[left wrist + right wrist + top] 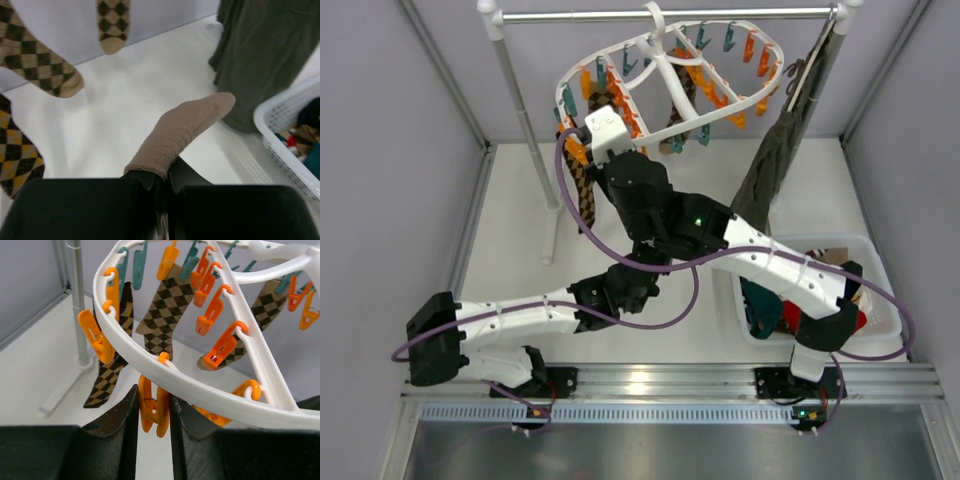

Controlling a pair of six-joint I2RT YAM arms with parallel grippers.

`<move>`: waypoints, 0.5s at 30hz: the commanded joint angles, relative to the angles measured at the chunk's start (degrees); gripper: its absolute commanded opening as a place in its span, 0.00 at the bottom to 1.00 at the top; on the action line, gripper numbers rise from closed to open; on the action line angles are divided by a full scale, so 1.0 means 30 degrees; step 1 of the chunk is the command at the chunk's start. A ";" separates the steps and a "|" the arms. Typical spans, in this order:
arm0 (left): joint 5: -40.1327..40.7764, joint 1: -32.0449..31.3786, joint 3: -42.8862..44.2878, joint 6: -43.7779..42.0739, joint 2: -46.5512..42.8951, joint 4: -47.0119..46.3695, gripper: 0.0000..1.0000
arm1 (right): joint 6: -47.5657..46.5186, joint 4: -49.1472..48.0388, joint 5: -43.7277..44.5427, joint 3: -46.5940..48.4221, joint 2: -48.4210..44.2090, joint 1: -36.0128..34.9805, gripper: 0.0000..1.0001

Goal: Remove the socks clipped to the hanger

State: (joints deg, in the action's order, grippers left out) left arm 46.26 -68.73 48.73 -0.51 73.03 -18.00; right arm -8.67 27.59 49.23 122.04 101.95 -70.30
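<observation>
Left gripper [167, 184]: fingers clenched on the ribbed cuff of a plain tan sock [185, 127]. The sock sticks out ahead of the fingers over the table [125, 95], toe end free and pointing toward the olive garment [265, 55].

Argyle socks [165, 310] hang by their clips from the hanger [131, 351], bunched on its left side. In the left wrist view, a yellow-brown one sits at the far left edge and two tan-brown toes hang above it. In the right wrist view, a dark yellow-check sock hangs off the left rim next to the post [77, 300]. Two or three brown-tan ones hang further in under the crossbars.

The hanger hangs by its hook from the rail [670, 15], tilted with its left end lower. Orange and teal clips run round the rim.

Right gripper [153, 399] is up at the hanger's left rim. Its fingers are closed in on one orange clip [155, 412] dangling from the rim, one pad against each side. No sock shows in that clip from this angle.

The olive garment hangs from the right end of the rail, beside the hanger.

Basket [260, 120] is on the table at the right, below the garment, with red and teal clothes inside.
</observation>
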 commanded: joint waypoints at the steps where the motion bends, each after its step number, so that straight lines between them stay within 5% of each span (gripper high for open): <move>1: -0.2776 -0.0117 -0.0624 0.1426 -0.1081 -0.0914 0.00 | 0.1010 -0.0586 -0.1670 -0.0598 -0.1256 0.0085 0.23; 13: -1.3131 -0.0380 -0.1332 0.4916 -0.1056 -0.1498 0.00 | 0.4263 0.2988 -0.7993 -0.3962 -0.6698 -0.0150 0.99; 15: -1.3748 -0.0760 -0.0866 0.4976 -0.0295 -0.1937 0.00 | 0.4615 0.3106 -0.8353 -0.5484 -0.7845 -0.0150 0.99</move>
State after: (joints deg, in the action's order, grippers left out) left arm 13.65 -69.60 44.03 11.86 69.78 -18.70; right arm 1.34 34.02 30.50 109.06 85.23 -70.39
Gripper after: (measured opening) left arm 0.017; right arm 0.989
